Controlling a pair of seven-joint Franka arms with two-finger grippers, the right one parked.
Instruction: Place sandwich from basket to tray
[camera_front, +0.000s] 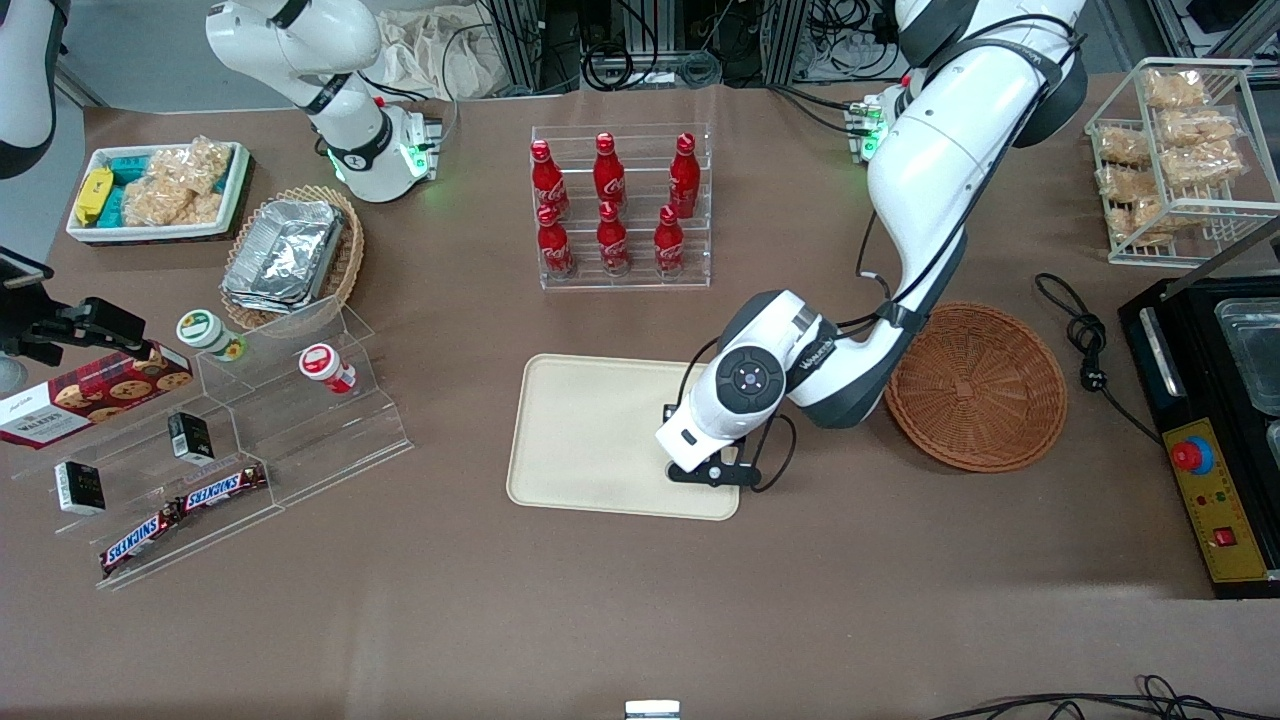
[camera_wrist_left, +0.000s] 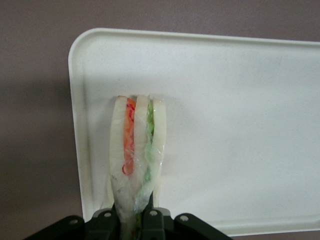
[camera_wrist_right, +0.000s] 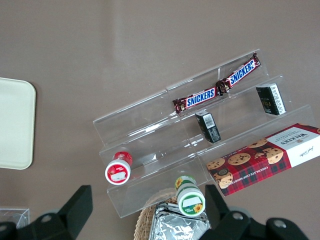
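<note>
Gripper (camera_wrist_left: 134, 216) over the tray (camera_wrist_left: 240, 125), jaws pinched tight on the sandwich (camera_wrist_left: 136, 150). Basket (camera_front: 975, 385) sits empty. Release near that rim, and the wedge could topple off.

The claw (camera_wrist_left: 135, 220) is matt black plastic, pinching the sandwich (camera_wrist_left: 136, 150) in glossy, crinkled clear wrap. The tray (camera_front: 580, 430) looks smooth, matt cream plastic; the basket (camera_front: 975, 385) is rough woven wicker; the counter (camera_front: 640, 600) is dull brown.

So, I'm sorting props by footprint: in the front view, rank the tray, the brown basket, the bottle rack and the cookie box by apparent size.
1. tray, with the pincer over it
2. basket and bottle rack: too alike to rank
3. cookie box, though the edge of the view crops it
</note>
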